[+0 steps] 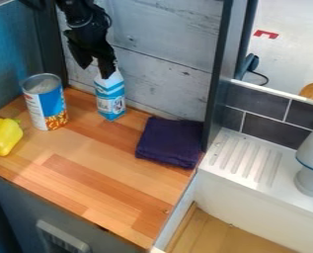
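Observation:
The black gripper (96, 72) hangs from the top left of the view, its two fingers spread apart and pointing down. Its right finger overlaps the top of a blue and white carton (110, 100), which stands upright near the back wall; whether they touch I cannot tell. Left of the carton stands an open-topped can (45, 105) with a blue, white and orange label. A yellow bell pepper (4, 137) lies at the far left. To the right of the carton, a folded dark purple cloth (170, 142) lies flat.
The wooden counter (86, 173) has a white-grey plank wall (162, 74) behind it and a dark upright post at its right. Beyond the post are a white ridged drainboard (248, 155) and a grey-white object (311, 163) at the right edge.

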You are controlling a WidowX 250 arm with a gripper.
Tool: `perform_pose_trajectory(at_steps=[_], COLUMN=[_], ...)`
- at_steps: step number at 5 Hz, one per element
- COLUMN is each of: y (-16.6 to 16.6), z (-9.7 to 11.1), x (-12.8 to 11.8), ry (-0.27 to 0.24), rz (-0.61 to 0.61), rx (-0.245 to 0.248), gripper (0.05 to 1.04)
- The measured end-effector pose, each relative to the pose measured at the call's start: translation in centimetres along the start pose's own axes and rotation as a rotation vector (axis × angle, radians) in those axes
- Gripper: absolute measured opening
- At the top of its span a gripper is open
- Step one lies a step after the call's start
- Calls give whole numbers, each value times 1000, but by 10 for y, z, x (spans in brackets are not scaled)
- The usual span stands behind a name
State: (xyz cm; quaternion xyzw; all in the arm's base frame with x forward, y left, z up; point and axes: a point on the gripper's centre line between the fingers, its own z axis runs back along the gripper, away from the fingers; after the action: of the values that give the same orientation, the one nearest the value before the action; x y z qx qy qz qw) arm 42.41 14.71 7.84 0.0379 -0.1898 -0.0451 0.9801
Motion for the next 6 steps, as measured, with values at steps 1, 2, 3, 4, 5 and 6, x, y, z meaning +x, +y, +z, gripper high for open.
perform_pose_trajectory(at_steps=[1,2,3,4,5,6], y=[1,0,1,-6,-8,-8], z=[-10,-13,-20,-26,-28,-28], x=[-2,-2,-1,-1,1,2], ry=[23,35,47,64,58,50], rz=[18,32,40,29,20,22], rx=[-11,-18,-16,-17,-7,-6], gripper=[1001,1001,1001,957,834,832])
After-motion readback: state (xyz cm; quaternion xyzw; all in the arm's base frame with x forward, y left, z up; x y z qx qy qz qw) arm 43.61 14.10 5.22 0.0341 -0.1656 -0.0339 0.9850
